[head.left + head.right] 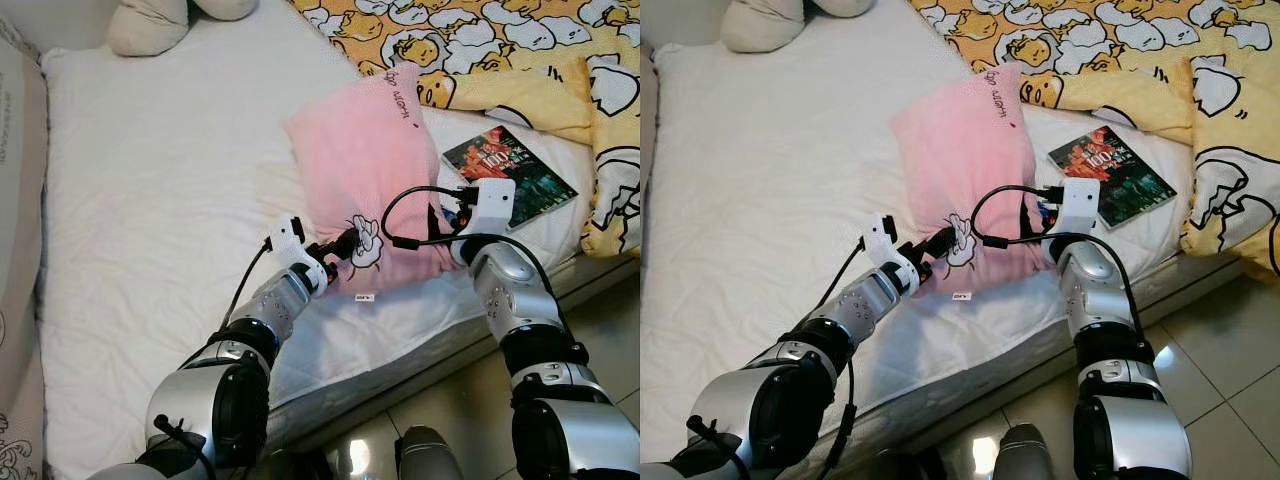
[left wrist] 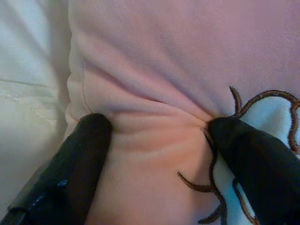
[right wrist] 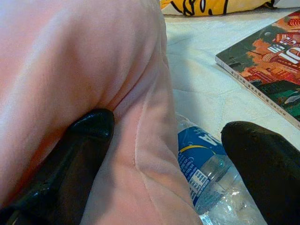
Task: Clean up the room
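A pink pillow (image 1: 360, 150) with an embroidered cartoon figure lies tilted on the white bed (image 1: 150, 200). My left gripper (image 1: 345, 243) is at its near left corner, and in the left wrist view its fingers (image 2: 79, 154) stand wide apart, pressing on the pink fabric (image 2: 178, 70). My right gripper (image 1: 440, 215) is at the pillow's near right edge. It stands open: one finger (image 3: 89, 136) presses into the pillow (image 3: 70, 56), and the other hangs over a clear plastic water bottle (image 3: 211, 173) with a blue label, partly tucked under the pillow.
A glossy book (image 1: 510, 170) lies on the sheet right of the pillow, near the bed's edge. A yellow duck-print blanket (image 1: 480, 40) covers the far right. A cream cushion (image 1: 150, 25) sits at the head. Tiled floor (image 1: 600, 330) lies below the bed's front edge.
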Robot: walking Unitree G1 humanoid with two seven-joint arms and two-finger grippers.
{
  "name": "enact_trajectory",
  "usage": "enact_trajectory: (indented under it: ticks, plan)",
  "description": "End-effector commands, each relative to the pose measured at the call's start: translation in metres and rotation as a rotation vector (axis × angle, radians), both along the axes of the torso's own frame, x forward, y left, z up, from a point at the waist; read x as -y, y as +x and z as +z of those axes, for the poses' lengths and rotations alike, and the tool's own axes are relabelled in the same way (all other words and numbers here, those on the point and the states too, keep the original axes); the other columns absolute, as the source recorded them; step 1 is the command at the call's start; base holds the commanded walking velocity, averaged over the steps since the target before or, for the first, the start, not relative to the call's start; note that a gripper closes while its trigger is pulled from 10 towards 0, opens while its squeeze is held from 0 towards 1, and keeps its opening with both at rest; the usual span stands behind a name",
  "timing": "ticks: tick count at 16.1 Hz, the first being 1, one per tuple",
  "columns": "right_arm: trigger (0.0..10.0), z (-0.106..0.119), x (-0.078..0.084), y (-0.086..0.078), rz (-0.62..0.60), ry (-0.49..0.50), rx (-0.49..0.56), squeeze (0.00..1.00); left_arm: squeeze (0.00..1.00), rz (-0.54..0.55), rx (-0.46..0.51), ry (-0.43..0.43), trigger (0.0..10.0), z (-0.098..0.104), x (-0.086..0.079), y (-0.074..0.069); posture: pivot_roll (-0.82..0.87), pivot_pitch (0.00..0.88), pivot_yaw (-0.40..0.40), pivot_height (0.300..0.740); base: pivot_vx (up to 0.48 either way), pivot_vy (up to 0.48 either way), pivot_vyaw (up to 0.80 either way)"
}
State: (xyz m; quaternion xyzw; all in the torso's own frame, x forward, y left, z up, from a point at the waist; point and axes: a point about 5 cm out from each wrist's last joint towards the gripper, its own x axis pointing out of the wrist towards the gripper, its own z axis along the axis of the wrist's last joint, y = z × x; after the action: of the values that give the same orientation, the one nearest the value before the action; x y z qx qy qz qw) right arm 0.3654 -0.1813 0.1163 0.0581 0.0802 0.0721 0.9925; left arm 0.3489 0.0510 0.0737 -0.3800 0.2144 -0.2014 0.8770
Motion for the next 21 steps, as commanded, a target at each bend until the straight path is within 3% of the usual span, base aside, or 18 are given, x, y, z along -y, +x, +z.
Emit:
enact_trajectory:
  ticks: [1, 2, 3, 6, 9, 14, 17, 21]
  plan:
    - [10.0, -0.007, -0.017, 0.001, 0.044, 0.005, -0.040, 0.00, 0.00, -0.107, -0.006, -0.061, 0.9, 0.001, 0.033, -0.011, -0.28, 0.169, 0.192, 0.740, 0.000, 0.000, 0.00]
    - [2.9, -0.007, -0.017, 0.001, 0.040, 0.010, -0.042, 0.00, 0.00, -0.101, 0.001, -0.081, 0.0, 0.002, 0.033, -0.010, -0.28, 0.169, 0.192, 0.740, 0.000, 0.000, 0.00]
    - [0.0, -0.008, -0.020, 0.000, 0.057, 0.026, -0.038, 0.00, 0.00, -0.102, 0.004, -0.098, 0.0, 0.002, 0.034, -0.011, -0.27, 0.172, 0.191, 0.740, 0.000, 0.000, 0.00]
    - [0.0, -0.008, -0.024, -0.002, 0.067, 0.099, -0.046, 0.00, 0.00, 0.014, -0.066, -0.340, 0.0, 0.004, 0.033, -0.010, -0.28, 0.175, 0.187, 0.740, 0.000, 0.000, 0.00]
    - [0.0, -0.010, -0.026, -0.004, 0.089, 0.095, -0.051, 0.00, 0.00, -0.081, -0.034, -0.301, 0.0, 0.000, 0.051, -0.022, -0.28, 0.179, 0.185, 0.740, 0.000, 0.000, 0.00]
    - [0.0, -0.016, -0.027, -0.007, 0.110, 0.080, -0.062, 0.00, 0.00, -0.174, 0.053, -0.214, 0.0, -0.001, 0.054, -0.026, -0.27, 0.170, 0.187, 0.740, 0.000, 0.000, 0.00]
    - [0.0, -0.019, -0.031, -0.009, 0.130, 0.099, -0.074, 0.00, 0.00, -0.140, 0.001, -0.253, 0.0, -0.009, 0.046, -0.028, -0.26, 0.151, 0.184, 0.740, 0.000, 0.000, 0.00]
    - [0.0, -0.030, -0.034, -0.015, 0.134, 0.120, -0.109, 0.00, 0.00, -0.135, -0.031, -0.279, 0.0, -0.015, 0.048, -0.033, -0.26, 0.143, 0.180, 0.740, 0.000, 0.000, 0.00]
